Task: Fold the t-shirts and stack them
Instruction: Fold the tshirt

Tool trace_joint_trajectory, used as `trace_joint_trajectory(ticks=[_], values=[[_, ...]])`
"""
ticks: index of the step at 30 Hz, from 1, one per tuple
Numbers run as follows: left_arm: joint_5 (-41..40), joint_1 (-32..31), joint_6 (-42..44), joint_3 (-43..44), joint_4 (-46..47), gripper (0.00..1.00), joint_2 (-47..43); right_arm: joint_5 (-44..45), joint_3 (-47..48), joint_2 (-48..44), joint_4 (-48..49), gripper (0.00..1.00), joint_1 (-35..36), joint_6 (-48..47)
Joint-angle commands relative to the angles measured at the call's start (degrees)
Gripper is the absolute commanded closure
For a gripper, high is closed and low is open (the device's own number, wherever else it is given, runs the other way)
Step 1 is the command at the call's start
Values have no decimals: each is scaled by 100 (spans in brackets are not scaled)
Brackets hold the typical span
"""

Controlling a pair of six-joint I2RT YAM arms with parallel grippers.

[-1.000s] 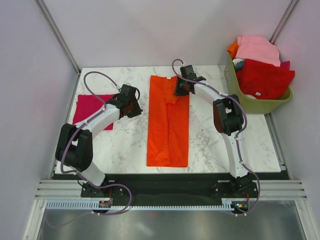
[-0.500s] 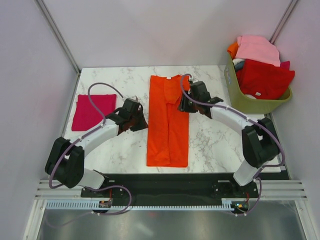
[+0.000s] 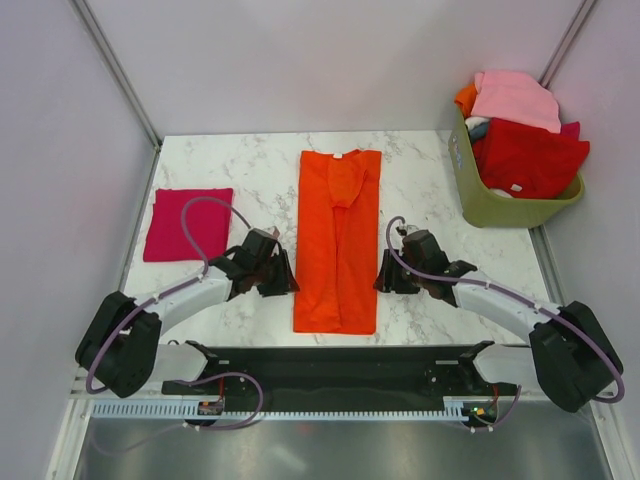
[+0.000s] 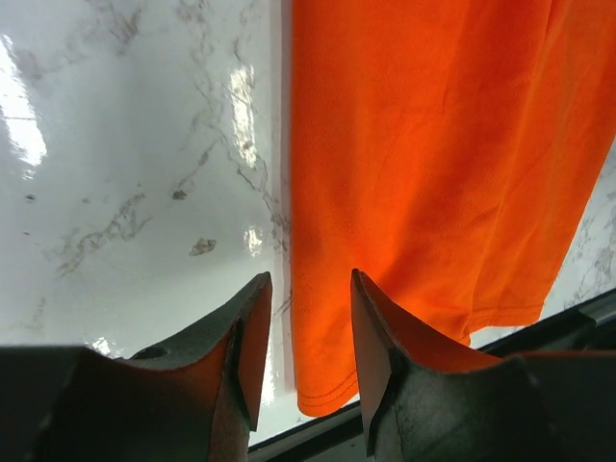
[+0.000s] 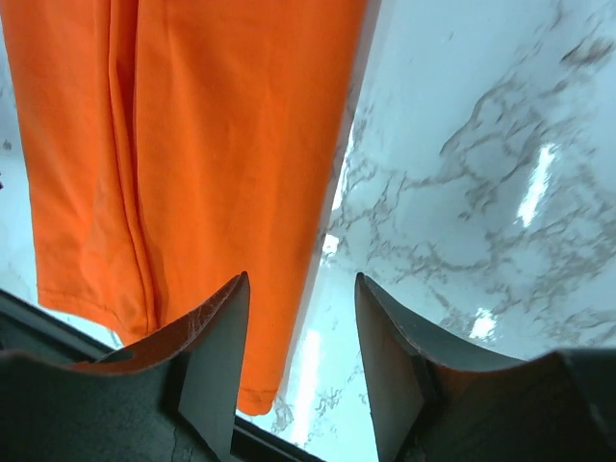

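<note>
The orange t-shirt (image 3: pixel 338 240) lies as a long narrow strip down the middle of the bench (image 3: pixel 240 170), from the far edge to the near edge. The crimson t-shirt (image 3: pixel 188 224) sits well apart as a folded square by the left edge.

The left gripper (image 3: pixel 286 280) and right gripper (image 3: pixel 384 280) flank the strip's near end. Both sets of jaws are spread and empty, each over a long edge of the cloth.

If they close here, they may pinch only the top layer, or bite at unequal spots, so the next fold would skew or the strip fall open.

Whether the fingertips touch cloth is unclear. The layers underneath are hidden, and the heap in the basket (image 3: pixel 500 210) at the far right corner cannot be counted.
</note>
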Motion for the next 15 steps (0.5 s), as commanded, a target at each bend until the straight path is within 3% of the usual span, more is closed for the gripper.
trace_joint_trajectory(ticks=[1,15], values=[[424,-108,-220,-188,437,54,-135,-525,-338,-205,302,45,77,378],[1127,-187,-361,-856,526,57,-434,-1009,-1122,-794,162,48,630,1117]])
